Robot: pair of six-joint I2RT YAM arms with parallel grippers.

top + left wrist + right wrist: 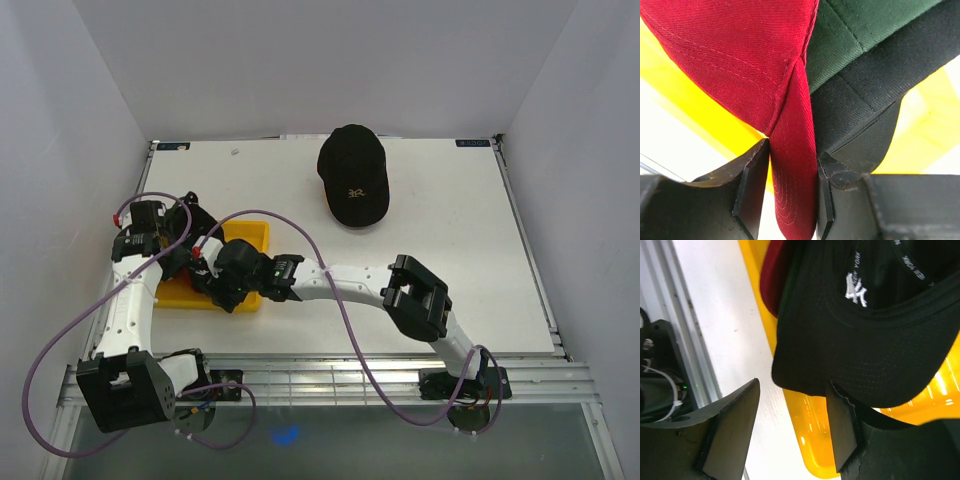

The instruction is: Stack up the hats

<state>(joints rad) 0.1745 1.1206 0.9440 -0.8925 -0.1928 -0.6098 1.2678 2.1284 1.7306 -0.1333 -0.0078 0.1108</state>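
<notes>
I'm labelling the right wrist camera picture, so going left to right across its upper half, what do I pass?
In order: grey metal rail → white tabletop → rim of the yellow plastic tray → red fabric cap → black fabric cap with the white emblem.

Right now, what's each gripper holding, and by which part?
Left gripper pinches the red cap by a stitched flap, likely its brim. Right gripper stands open, holding nothing; the brim of the white-emblem black cap sits by one finger.
</notes>
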